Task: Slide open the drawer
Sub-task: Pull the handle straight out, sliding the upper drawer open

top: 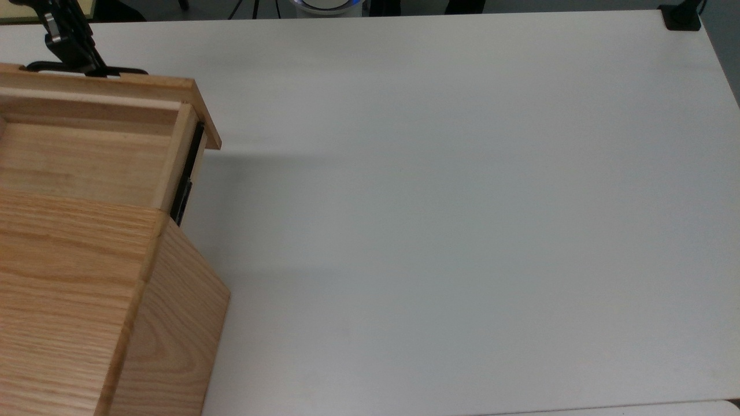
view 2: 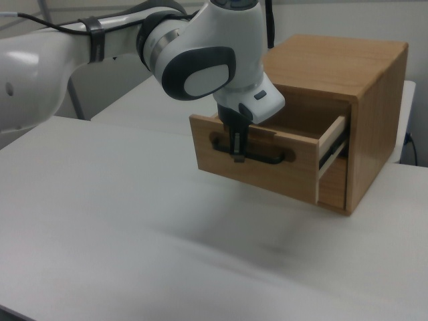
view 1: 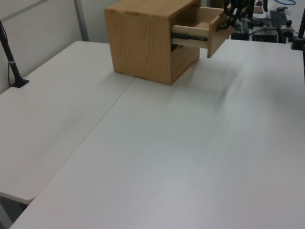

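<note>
Right view, fingers [view 2: 237, 148] clamped on drawer [view 2: 257, 165] handle [view 2: 253, 154]

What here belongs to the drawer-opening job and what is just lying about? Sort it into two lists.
Part of the job:
- drawer, pulled partly out
- black handle
- gripper, shut on the handle
- cabinet

Just there:
- white table
- black clamp at the table corner
- black post

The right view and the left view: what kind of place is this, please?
Probably a robotics lab or test room. A white robot arm works at a light oak wooden drawer on a plain white table, with cables and equipment stands behind it.
</note>
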